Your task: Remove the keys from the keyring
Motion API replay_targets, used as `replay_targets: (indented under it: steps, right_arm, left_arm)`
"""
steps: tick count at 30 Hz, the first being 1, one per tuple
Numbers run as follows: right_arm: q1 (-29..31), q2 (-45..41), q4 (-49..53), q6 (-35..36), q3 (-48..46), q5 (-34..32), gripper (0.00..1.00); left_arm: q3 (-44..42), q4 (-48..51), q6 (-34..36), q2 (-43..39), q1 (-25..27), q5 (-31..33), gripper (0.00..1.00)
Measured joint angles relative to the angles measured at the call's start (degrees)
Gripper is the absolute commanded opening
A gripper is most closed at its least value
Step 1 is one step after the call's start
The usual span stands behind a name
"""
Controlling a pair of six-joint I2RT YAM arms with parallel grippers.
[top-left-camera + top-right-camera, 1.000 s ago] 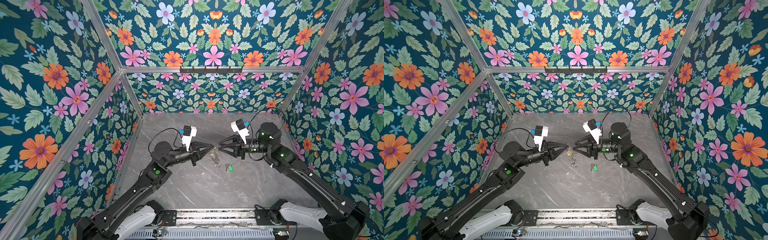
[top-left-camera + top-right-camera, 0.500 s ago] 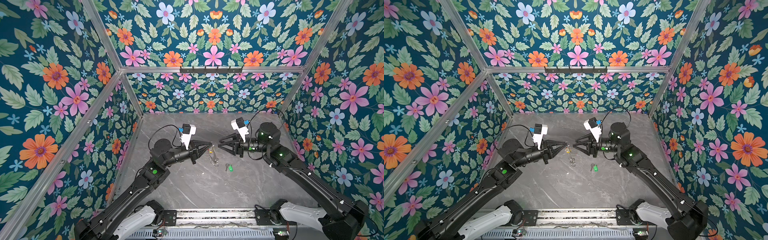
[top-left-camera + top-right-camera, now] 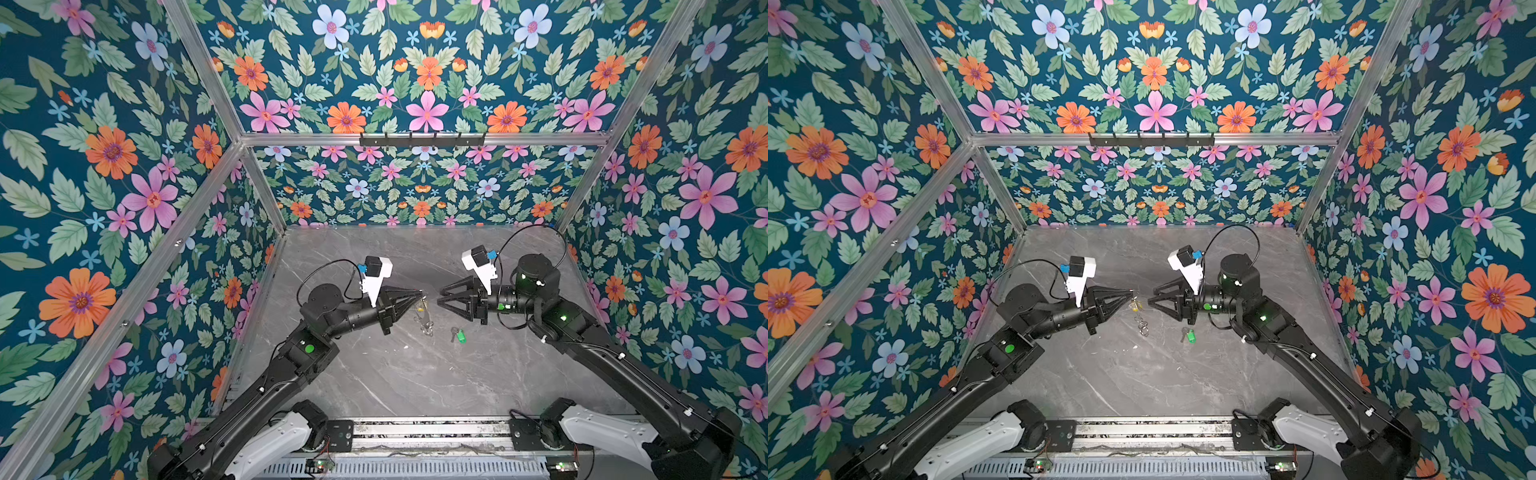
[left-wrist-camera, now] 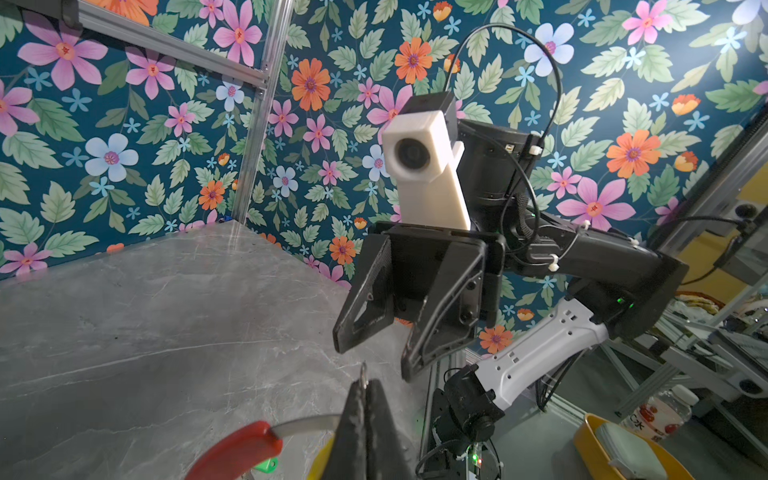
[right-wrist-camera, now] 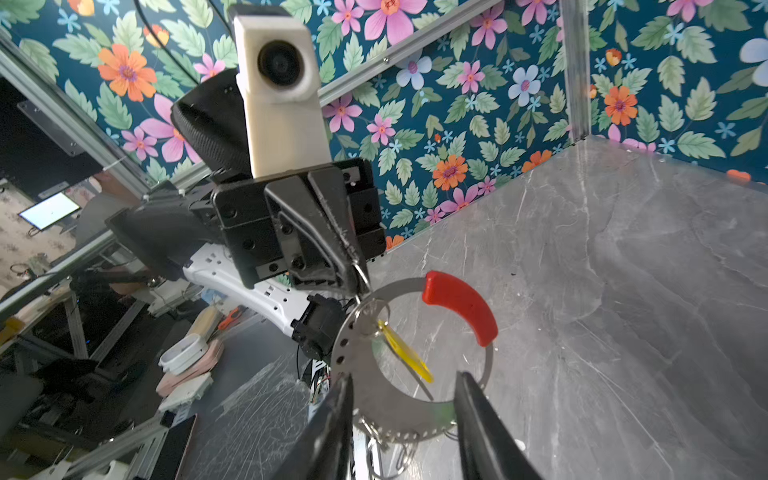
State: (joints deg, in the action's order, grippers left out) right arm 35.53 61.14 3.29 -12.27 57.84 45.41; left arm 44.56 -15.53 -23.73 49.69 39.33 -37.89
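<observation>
Step for yellow key point(image 5: 405, 353): holds keyring point(image 5: 351, 361) in shut left gripper point(image 3: 423, 296), poises right gripper point(image 3: 439, 298) half-open, empty, just short; probably needs closing on it.

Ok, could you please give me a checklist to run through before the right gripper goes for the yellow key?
1. Left gripper shut on the keyring: ok.
2. Green key off the ring, lying on the table: ok.
3. Yellow key removed: not ok, it hangs on the keyring.
4. Right gripper open and empty: ok.
5. Right gripper apart from the keyring in both top views: ok.
6. Right gripper lined up with the yellow key: ok.
</observation>
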Motion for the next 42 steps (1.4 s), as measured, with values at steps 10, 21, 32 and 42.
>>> replay_targets:
  steps: [10, 21, 32, 42]
  right_arm:
    - [4.0, -0.3, 2.8, 5.0, -2.0, -7.1, 0.42]
    - [6.0, 0.7, 0.2, 6.3, -1.5, -6.8, 0.45]
    - [7.2, 2.0, 0.1, 6.6, -0.3, -4.2, 0.21]
    - [7.3, 2.0, 1.6, 6.7, 0.3, -4.0, 0.02]
  left_arm:
    - [-2.4, -6.0, 1.3, -0.5, 0.0, -4.4, 0.00]
    - [-3.3, -10.7, -0.4, 1.5, -0.1, -8.6, 0.00]
    - [-3.4, -11.8, -1.4, 1.5, -0.1, -8.7, 0.00]
    - [-3.4, -11.8, -1.4, 1.5, -0.3, -8.4, 0.00]
